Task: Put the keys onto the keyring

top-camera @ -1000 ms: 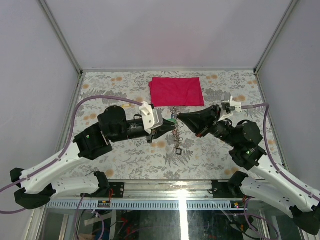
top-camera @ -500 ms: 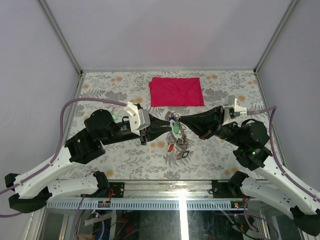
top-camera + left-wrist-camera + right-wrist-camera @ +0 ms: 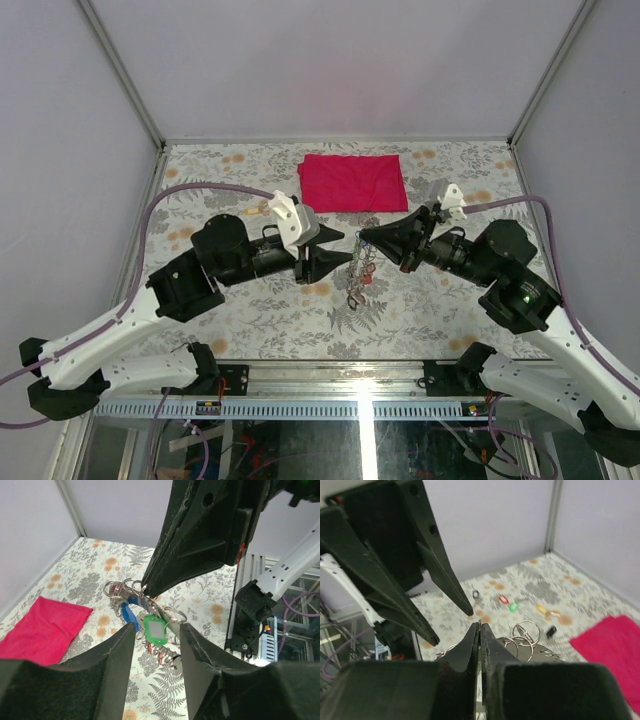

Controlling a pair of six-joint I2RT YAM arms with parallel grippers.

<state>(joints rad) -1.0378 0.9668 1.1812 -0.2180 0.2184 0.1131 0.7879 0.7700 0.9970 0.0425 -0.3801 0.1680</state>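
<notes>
My right gripper (image 3: 362, 238) is shut on the keyring (image 3: 141, 596), of which a thin metal edge shows between its fingertips (image 3: 479, 625). Small split rings (image 3: 525, 630) and keys hang from it in a bunch (image 3: 360, 270), among them a green tag (image 3: 155, 630) and a blue tag (image 3: 130, 617). My left gripper (image 3: 335, 262) stands open just left of the bunch, and its fingers (image 3: 125, 645) frame the green tag without touching it. More keys, with red (image 3: 503, 599), green (image 3: 513, 606), yellow (image 3: 541, 609) and black (image 3: 550, 631) tags, show low on the patterned tabletop.
A folded red cloth (image 3: 353, 183) lies on the table behind both grippers. The floral table (image 3: 250, 320) is walled at the back and on both sides. A metal rail (image 3: 330, 405) runs along the near edge by the arm bases.
The left jaws have opened wider and the left gripper has hardly moved, still beside the bunch. The right gripper has shifted slightly, still shut, with the keys hanging under it.
</notes>
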